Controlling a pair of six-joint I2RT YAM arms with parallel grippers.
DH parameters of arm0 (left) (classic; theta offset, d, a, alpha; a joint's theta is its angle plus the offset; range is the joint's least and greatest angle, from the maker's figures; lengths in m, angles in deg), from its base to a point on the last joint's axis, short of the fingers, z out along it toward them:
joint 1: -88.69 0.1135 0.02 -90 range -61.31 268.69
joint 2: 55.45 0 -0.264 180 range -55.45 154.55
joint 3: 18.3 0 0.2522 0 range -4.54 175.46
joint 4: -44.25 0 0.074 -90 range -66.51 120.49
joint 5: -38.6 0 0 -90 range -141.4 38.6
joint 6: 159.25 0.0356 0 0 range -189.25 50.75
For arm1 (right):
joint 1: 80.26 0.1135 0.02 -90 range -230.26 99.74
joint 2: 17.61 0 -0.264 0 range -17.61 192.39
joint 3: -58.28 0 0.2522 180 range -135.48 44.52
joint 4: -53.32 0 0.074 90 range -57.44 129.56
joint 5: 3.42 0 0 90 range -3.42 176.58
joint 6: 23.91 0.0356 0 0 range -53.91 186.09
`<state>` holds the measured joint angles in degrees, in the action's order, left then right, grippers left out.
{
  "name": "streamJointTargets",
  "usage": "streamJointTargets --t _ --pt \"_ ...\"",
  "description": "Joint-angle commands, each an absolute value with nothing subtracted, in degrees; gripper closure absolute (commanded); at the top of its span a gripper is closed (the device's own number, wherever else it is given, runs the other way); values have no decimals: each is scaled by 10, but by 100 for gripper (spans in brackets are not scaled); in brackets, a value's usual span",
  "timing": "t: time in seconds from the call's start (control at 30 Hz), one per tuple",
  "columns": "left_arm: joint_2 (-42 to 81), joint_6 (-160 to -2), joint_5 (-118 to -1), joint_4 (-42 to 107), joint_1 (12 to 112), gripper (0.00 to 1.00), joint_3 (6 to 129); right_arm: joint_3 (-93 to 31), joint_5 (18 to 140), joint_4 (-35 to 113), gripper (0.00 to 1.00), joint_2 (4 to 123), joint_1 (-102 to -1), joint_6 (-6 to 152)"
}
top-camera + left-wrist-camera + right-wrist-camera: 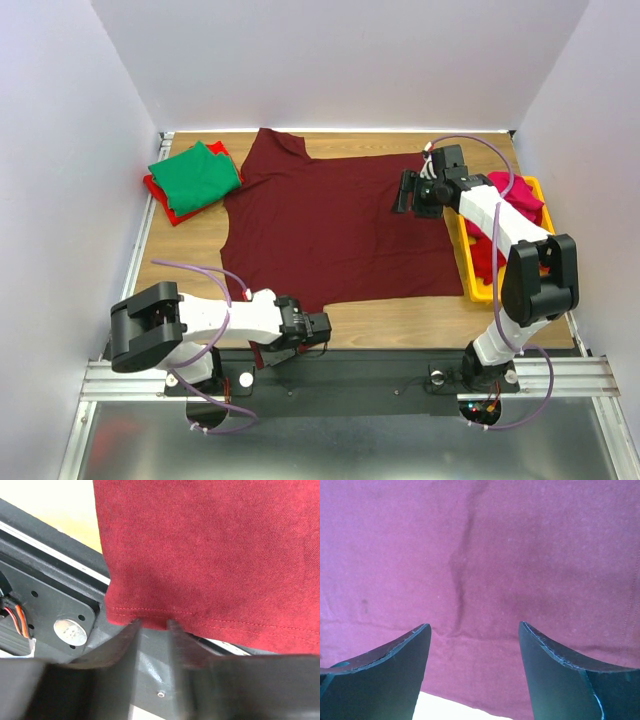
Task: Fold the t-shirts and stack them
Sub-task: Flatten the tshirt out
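Maroon t-shirt (340, 220) flat, collar (277, 138) far-left, long axis left-right; left tool (153, 622) at hem (150, 612), grip unclear; right tool (473, 624) released.

Plain white walls (350, 60) on three sides, light wooden tabletop (400, 320), aluminium rail (560, 375) along its near edge, grey floor (350, 450) below, soft even light

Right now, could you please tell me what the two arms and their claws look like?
Both the left arm and right arm have white links, bulky black joints and a thin lilac cable looping alongside. The left claw and right claw are black, with two flat fingers tapering to a point.
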<state>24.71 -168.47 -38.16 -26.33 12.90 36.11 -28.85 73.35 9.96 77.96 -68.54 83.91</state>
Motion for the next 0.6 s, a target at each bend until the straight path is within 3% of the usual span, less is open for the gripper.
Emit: streamJointTargets --t 0.0,0.13,0.2,0.47,0.57 --pt "251 -1713 -350 -312 119 80 378 -285 719 112 24 754 -683 842" --pt "247 -1708 -350 -307 118 84 377 -285 723 111 24 750 -684 840" --pt "242 -1706 -350 -302 117 100 375 -286 724 111 24 749 -683 840" --pt "220 -1681 -290 -337 120 100 434 -286 730 111 24 743 -683 838" --pt "202 -1650 -276 -317 163 100 439 -291 727 111 24 747 -683 840"
